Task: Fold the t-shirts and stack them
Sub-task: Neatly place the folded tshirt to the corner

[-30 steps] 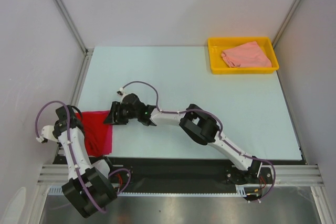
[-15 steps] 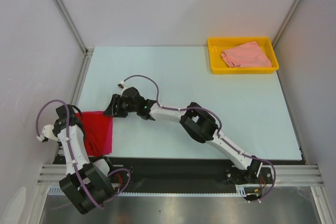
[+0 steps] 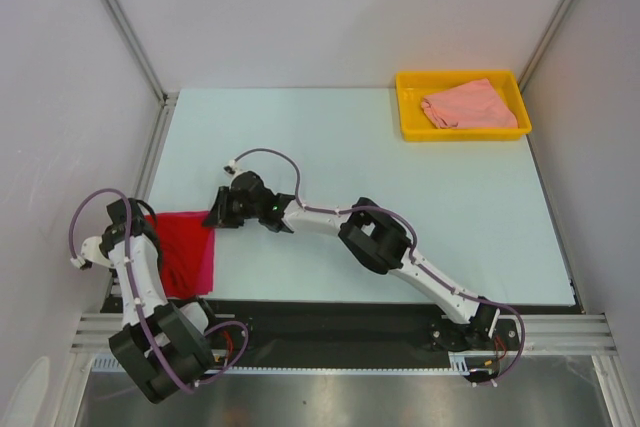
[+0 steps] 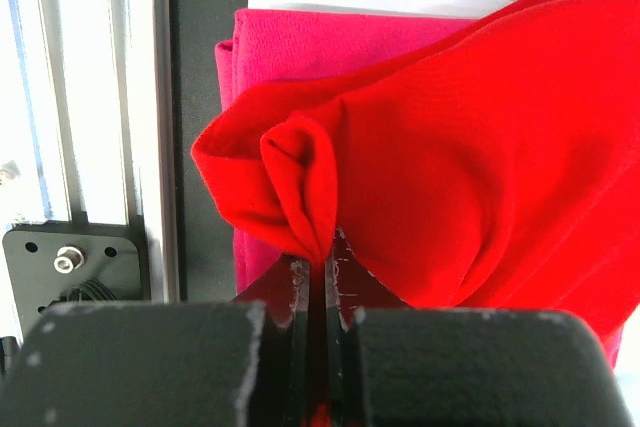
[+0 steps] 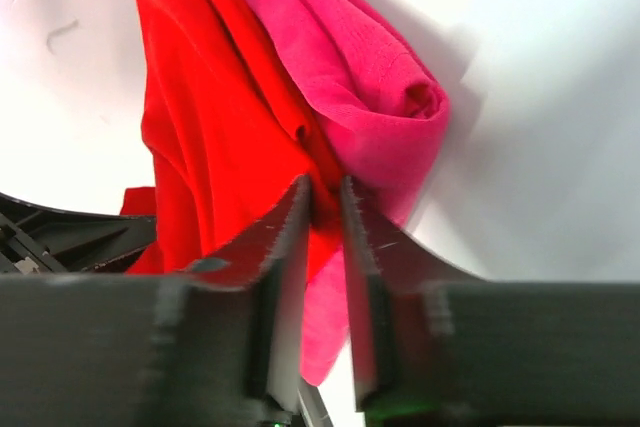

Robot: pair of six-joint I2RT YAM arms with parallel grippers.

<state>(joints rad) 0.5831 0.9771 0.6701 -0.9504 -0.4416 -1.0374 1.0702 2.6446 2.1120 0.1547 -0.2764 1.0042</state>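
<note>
I read the red t-shirt (image 4: pixel 470 147) and magenta t-shirt (image 5: pixel 350 57) as soft matt knit cloth, the yellow tray (image 3: pixel 408 117) as smooth plastic, the table (image 3: pixel 350 147) as smooth and matt, and the left tool (image 4: pixel 322 265) as scuffed black plastic.

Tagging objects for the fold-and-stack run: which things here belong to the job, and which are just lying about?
Job:
- red shirt, pinched in the left hand
- magenta shirt, under the red one
- salmon shirt, lying in the tray

Just there:
- tray, only holding that shirt
- table

The left arm (image 3: pixel 140 282) hides part of the red shirt (image 3: pixel 185 242); the magenta shirt (image 3: pixel 209 269) shows only an edge.
</note>
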